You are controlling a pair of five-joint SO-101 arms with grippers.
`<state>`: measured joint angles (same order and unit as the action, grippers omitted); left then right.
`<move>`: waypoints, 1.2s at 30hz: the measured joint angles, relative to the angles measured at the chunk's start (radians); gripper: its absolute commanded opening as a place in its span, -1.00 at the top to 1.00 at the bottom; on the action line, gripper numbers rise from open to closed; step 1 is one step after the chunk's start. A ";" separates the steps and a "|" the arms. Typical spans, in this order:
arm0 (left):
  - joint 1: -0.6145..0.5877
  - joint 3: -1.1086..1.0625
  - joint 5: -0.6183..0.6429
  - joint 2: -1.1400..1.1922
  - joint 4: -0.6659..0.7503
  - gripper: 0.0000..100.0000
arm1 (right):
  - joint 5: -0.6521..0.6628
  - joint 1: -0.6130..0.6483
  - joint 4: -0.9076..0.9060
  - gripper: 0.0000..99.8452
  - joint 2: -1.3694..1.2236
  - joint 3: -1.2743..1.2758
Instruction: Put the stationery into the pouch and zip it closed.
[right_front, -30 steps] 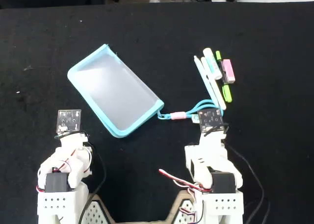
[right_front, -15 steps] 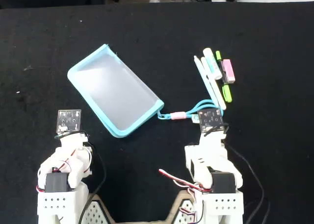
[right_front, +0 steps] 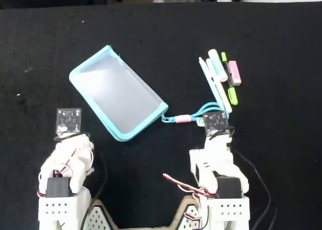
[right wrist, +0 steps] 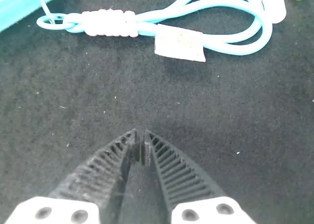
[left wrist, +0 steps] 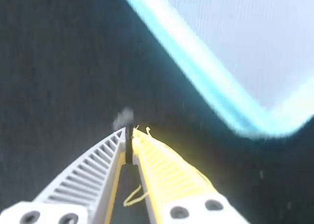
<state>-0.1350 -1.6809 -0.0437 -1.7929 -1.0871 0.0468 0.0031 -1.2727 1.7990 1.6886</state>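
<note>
black-covered table [right_front: 151, 33], two arms side by side at its near edge. item one, pouch [right_front: 118, 99]: pale blue with a clear face, lying flat and slanted at mid-table, unmoved over the last second; whether its zip is open or shut cannot be told. item two, cord [right_front: 201, 110]: a light blue loop running off the pouch's near corner toward the right arm [right_front: 217, 164], carrying a pink knot [right wrist: 110, 23] and a white tag [right wrist: 179, 42]; position unchanged. item three, stationery [right_front: 221, 79]: a small bundle of pens and markers, with a pink piece among them, lying on the cloth well apart from the pouch, beyond the right arm; none of it is in the pouch yet. item four, left gripper [left wrist: 130, 131]: fingers pressed together, nothing between them. the left arm [right_front: 68, 154] has edged forward a little since half a second ago, so that the pouch's blue rim sits just ahead of the tips, not touching. item five, right gripper [right wrist: 141, 134]: fingers likewise together and empty, low over bare cloth just short of the cord; this arm has not shifted. assessment: only the left arm has begun to stir, probably toward steadying the pouch; loading and zipping remain entirely ahead.
</note>
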 measured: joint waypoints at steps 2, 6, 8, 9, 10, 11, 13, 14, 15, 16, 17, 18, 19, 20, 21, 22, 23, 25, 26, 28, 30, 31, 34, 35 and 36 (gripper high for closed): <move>0.000 0.000 0.000 0.000 0.075 0.94 | 0.000 0.000 0.000 0.98 0.000 0.000; 0.000 0.000 0.000 0.000 0.196 0.94 | 0.000 0.000 0.000 0.98 0.000 0.000; 0.000 0.000 0.000 0.000 0.232 0.94 | 0.000 0.000 0.000 0.98 0.000 0.000; 0.000 0.000 0.000 0.000 0.245 0.94 | 0.000 0.000 0.000 0.98 0.000 0.000; 0.000 0.000 0.000 0.000 0.261 0.94 | 0.000 0.000 0.000 0.98 0.000 0.000; 0.000 0.000 -0.008 0.000 0.276 0.94 | 0.000 0.000 0.000 0.98 0.000 0.000; 0.000 0.000 -0.064 0.000 0.316 0.94 | 0.000 0.000 0.000 0.98 0.000 0.000; 0.000 0.000 -0.104 0.000 0.341 0.94 | 0.000 0.000 0.000 0.98 0.000 0.000; 0.000 0.000 -0.149 0.000 0.367 0.94 | 0.000 0.000 0.000 0.98 0.000 0.000; 0.000 0.000 -0.193 0.000 0.391 0.94 | 0.000 0.000 0.000 0.98 0.000 0.000; 0.000 0.000 -0.238 0.000 0.413 0.94 | 0.000 0.000 0.000 0.98 0.000 0.000; 0.000 0.000 -0.276 0.000 0.428 0.94 | 0.000 0.000 0.000 0.98 0.000 0.000; 0.000 0.000 -0.305 0.000 0.440 0.94 | 0.000 0.000 0.000 0.98 0.000 0.000; 0.000 0.000 -0.322 0.000 0.453 0.94 | 0.000 0.000 0.000 0.98 0.000 0.000; 0.000 0.000 -0.331 0.000 0.465 0.94 | 0.000 0.000 0.000 0.98 0.000 0.000; 0.000 0.000 -0.336 0.000 0.479 0.94 | 0.000 0.000 0.000 0.98 0.000 0.000; 0.000 0.000 -0.339 0.000 0.488 0.94 | 0.000 0.000 0.000 0.98 0.000 0.000; 0.000 0.000 -0.341 0.000 0.499 0.94 | 0.000 0.000 0.000 0.98 0.000 0.000; 0.000 0.000 -0.336 0.000 0.500 0.94 | 0.000 0.000 0.000 0.98 0.000 0.000; 0.000 0.000 -0.293 0.000 0.505 0.94 | 0.000 0.000 0.000 0.98 0.000 0.000; 0.000 0.000 -0.245 0.000 0.505 0.94 | 0.000 0.000 0.000 0.98 0.000 0.000; 0.000 0.000 -0.221 0.000 0.505 0.94 | 0.000 0.000 0.000 0.98 0.000 0.000; 0.000 0.000 -0.167 0.000 0.528 0.94 | 0.000 0.000 0.000 0.98 0.000 0.000; 0.000 0.000 -0.158 0.000 0.557 0.94 | 0.000 0.000 0.000 0.98 0.000 0.000; 0.000 0.000 -0.153 0.000 0.588 0.94 | 0.000 0.000 0.000 0.98 0.000 0.000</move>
<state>-0.1350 -1.6809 -0.1972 -1.7929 -0.4994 0.0468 0.0031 -1.2727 1.7990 1.6886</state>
